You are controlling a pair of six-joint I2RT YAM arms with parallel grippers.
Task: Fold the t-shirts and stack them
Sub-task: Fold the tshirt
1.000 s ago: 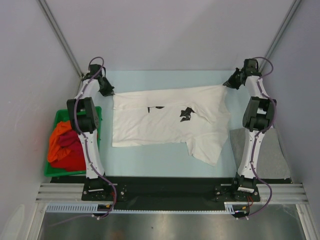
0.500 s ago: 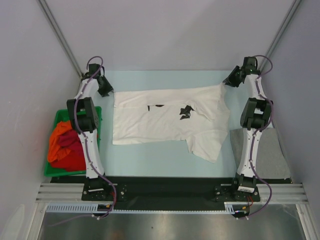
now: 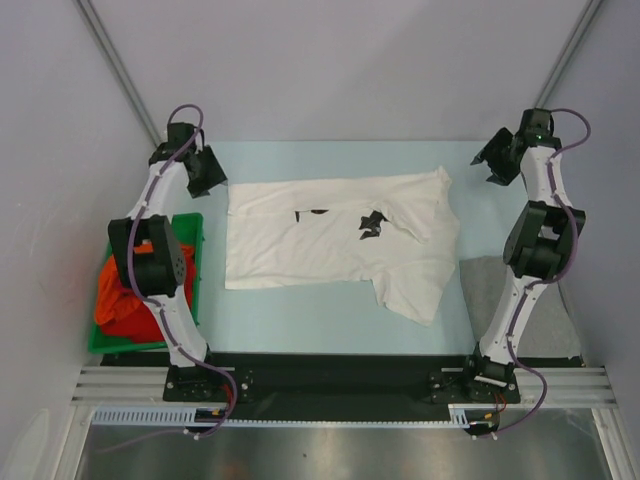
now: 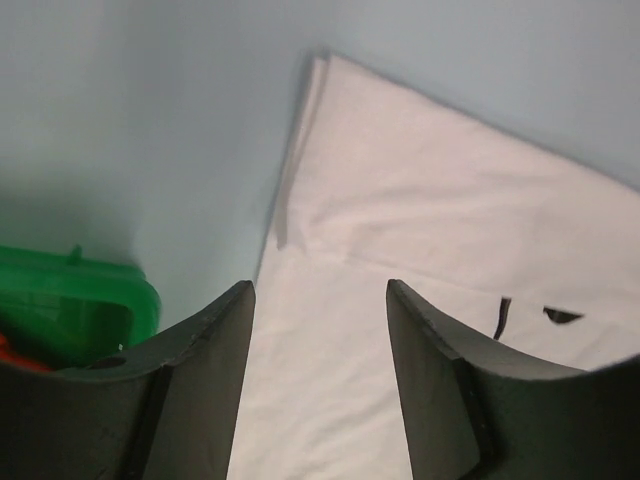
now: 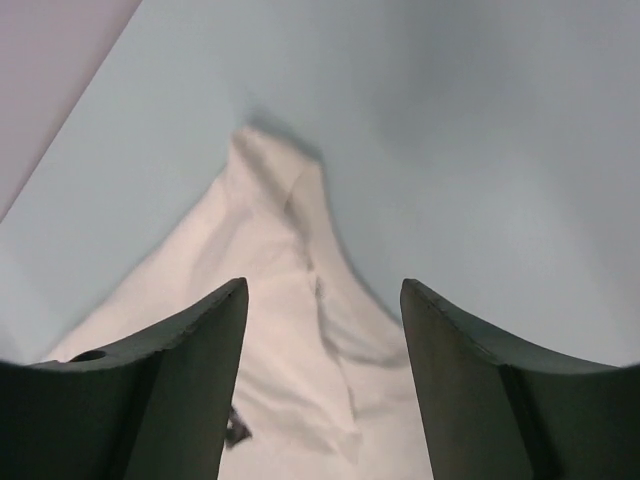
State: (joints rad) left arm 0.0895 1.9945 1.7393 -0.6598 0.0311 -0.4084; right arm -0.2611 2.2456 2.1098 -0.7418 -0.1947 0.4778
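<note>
Released left end effector [image 4: 318,290] and right end effector [image 5: 322,285] are being shown by wrist views; grey t-shirt [image 3: 555,320], 4 o'clock, overhead only.

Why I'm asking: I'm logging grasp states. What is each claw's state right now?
Left claw: open, holding nothing.
Right claw: open, holding nothing.
The white t-shirt lies on the table, free of both.

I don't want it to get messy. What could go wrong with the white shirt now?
The white t-shirt lies crooked: a flap sticks out toward the arms, so the fold may come out lopsided. Its far right corner is bunched and could crease. The open left gripper and right gripper might miss the thin flat edges.
</note>
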